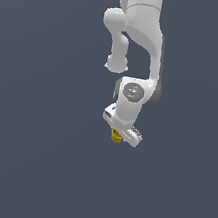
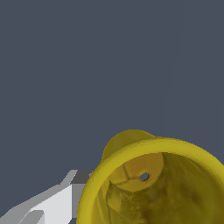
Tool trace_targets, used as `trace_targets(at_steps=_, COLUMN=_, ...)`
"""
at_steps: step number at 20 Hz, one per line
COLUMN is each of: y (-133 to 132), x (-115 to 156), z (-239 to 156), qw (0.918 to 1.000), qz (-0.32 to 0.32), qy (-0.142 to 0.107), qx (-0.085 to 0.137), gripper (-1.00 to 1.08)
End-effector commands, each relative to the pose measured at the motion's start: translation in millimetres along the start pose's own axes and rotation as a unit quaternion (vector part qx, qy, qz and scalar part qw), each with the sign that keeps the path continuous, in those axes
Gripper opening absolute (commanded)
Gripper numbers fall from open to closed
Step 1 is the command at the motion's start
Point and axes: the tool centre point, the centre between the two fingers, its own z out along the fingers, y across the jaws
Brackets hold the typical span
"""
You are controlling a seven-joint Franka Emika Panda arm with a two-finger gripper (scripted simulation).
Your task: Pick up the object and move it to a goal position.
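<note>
Where the white Panda arm [image 1: 142, 46] bends down in the exterior view, its gripper [image 1: 120, 133] sits directly over the yellow cup [image 1: 116, 136], which peeks out beneath the hand against a plain dark grey-blue background. No fingers are visible there; grasp state cannot be told. Wrist view: the cup's rimmed open mouth [image 2: 148, 151] fills the near field, a small hole in its inner floor. One grey-white finger [image 2: 52, 203] lies just beside the rim. No legible writing or markings anywhere.
</note>
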Motion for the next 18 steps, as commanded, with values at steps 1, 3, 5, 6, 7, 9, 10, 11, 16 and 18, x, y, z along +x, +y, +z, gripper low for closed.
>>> trace_targets(at_steps=1, y=0.0, x=0.0, z=0.0, qw=1.0000, qz=0.000, qy=0.000, qx=0.000, gripper=-1.00)
trace_targets(at_steps=3, y=1.3, x=1.0, z=-0.3, qw=1.0000, qz=0.000, qy=0.000, qx=0.000, gripper=-1.00)
trace_targets(at_steps=5, y=4.9, x=4.0, z=-1.3, qw=1.0000, qz=0.000, qy=0.000, qx=0.000, gripper=-1.00)
trace_targets(at_steps=6, y=7.7, x=6.2, z=-2.0, qw=1.0000, qz=0.000, qy=0.000, qx=0.000, gripper=-1.00)
trace_targets(at_steps=7, y=11.1, x=8.9, z=-2.9, qw=1.0000, qz=0.000, qy=0.000, qx=0.000, gripper=-1.00)
trace_targets(at_steps=9, y=19.6, x=15.9, z=-5.2, qw=1.0000, qz=0.000, qy=0.000, qx=0.000, gripper=-1.00)
trace_targets(at_steps=10, y=24.8, x=20.1, z=-6.6, qw=1.0000, qz=0.000, qy=0.000, qx=0.000, gripper=-1.00)
trace_targets(at_steps=11, y=30.6, x=24.9, z=-8.1, qw=1.0000, qz=0.000, qy=0.000, qx=0.000, gripper=-1.00)
trace_targets(at_steps=16, y=68.5, x=56.1, z=-18.4, qw=1.0000, qz=0.000, qy=0.000, qx=0.000, gripper=-1.00)
trace_targets(at_steps=18, y=87.7, x=72.1, z=-23.6, qw=1.0000, qz=0.000, qy=0.000, qx=0.000, gripper=-1.00)
